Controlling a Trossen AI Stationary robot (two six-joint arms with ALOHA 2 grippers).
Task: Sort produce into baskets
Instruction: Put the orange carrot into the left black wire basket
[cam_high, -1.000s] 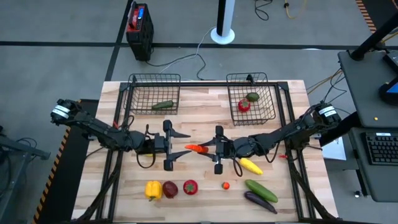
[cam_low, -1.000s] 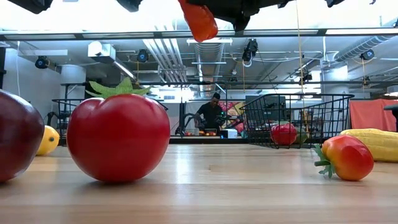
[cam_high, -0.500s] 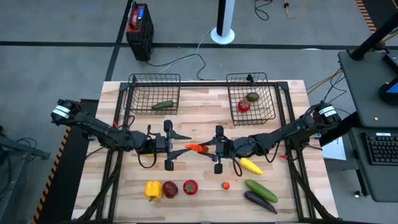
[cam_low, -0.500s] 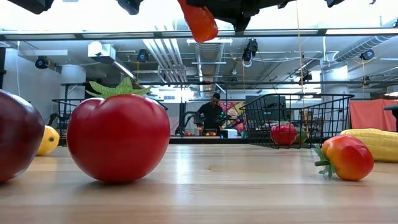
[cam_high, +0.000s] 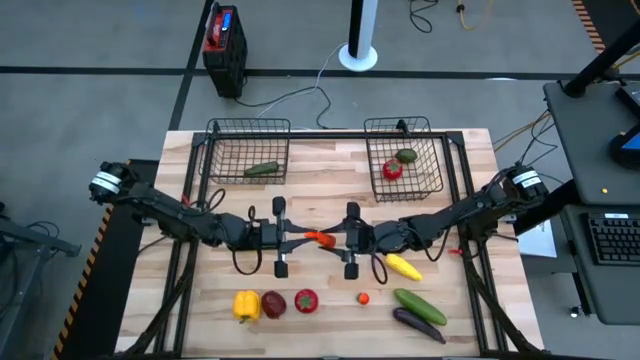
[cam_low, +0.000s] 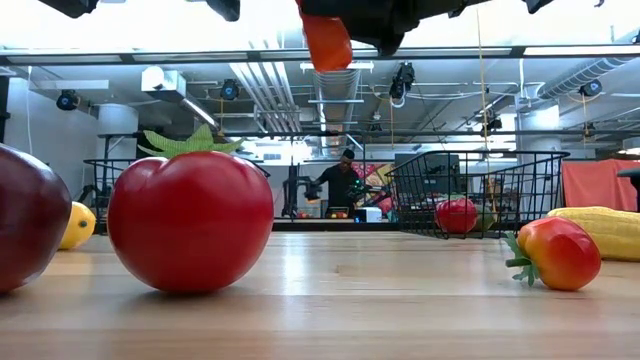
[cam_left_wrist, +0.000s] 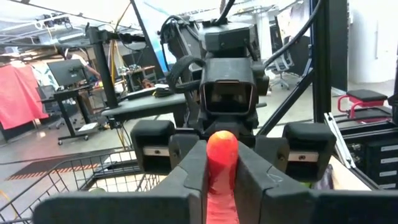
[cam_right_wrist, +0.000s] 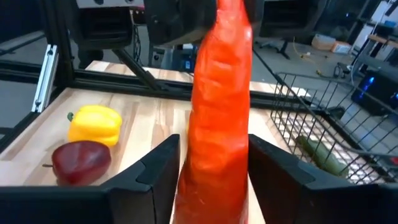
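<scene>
The orange carrot (cam_high: 318, 238) hangs level above the table's middle, between my two grippers. My left gripper (cam_high: 302, 238) comes from the left and is shut on the carrot's thin end. My right gripper (cam_high: 336, 240) comes from the right and is part open around its thick end. The left basket (cam_high: 222, 150) holds one green cucumber (cam_high: 262, 169). The right basket (cam_high: 432, 160) holds a red tomato (cam_high: 392, 170) and a green piece (cam_high: 406, 155). Most of the rest of the produce lies on the wood near the front edge. My left gripper pinches the carrot's thin end (cam_left_wrist: 221, 155) between its two fingers (cam_left_wrist: 193, 174). The fingers come level from the table's left and lie along the carrot. The carrot is clear of the table. My right gripper has the carrot's thick end (cam_right_wrist: 214, 168) between its two fingers (cam_right_wrist: 158, 174), which stand close against its sides. They come level from the table's right, along the carrot.
Along the front lie a yellow pepper (cam_high: 246, 304), a dark red piece (cam_high: 273, 303), a red tomato (cam_high: 306, 299), a small orange tomato (cam_high: 363, 297), a yellow piece (cam_high: 404, 266), a green cucumber (cam_high: 420, 305) and a purple eggplant (cam_high: 418, 324). A red-and-black box (cam_high: 224, 40) stands on the floor beyond the table.
My left gripper has moved toward the table's right edge, up to the carrot, and its fingers have shut on the carrot's thin end. The carrot and my right gripper have stayed in place above the table.
</scene>
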